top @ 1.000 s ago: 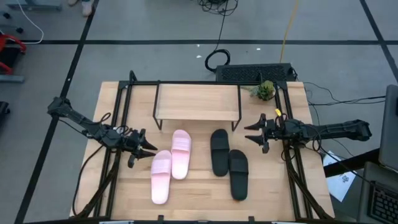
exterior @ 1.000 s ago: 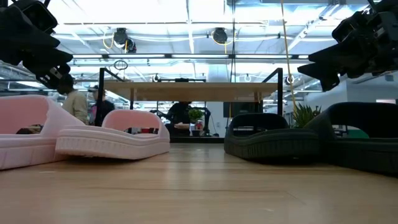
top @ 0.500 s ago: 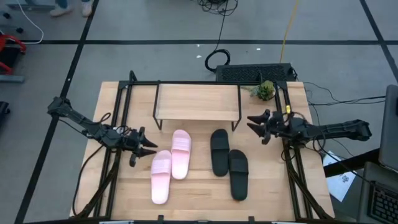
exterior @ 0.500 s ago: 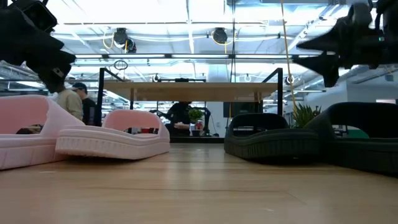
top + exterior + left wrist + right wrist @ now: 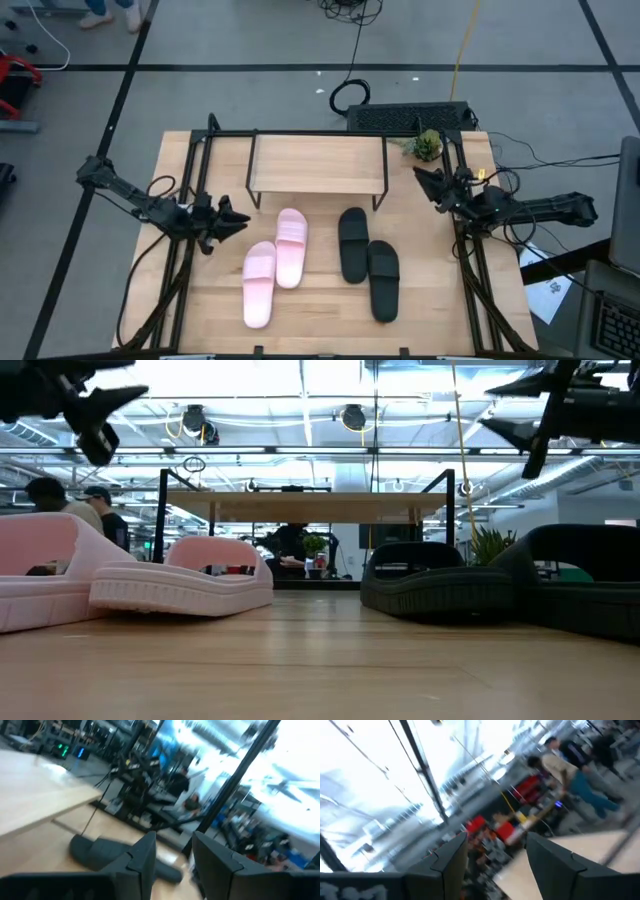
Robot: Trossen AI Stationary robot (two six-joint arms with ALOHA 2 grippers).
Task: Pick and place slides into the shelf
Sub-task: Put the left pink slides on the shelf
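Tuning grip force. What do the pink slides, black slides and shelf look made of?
Pink slides: look like one-piece moulded foam or soft rubber, matte; the low view shows a thick ribbed sole edge.
Black slides: same moulded look, matte, no shine.
Shelf: pale board top with faint grain, likely wood or laminate, on thin black legs that look like metal rod.

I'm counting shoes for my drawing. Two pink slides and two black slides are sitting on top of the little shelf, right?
Not quite. In the high view the pink slides and black slides lie on the table, in front of the shelf, whose top is bare.
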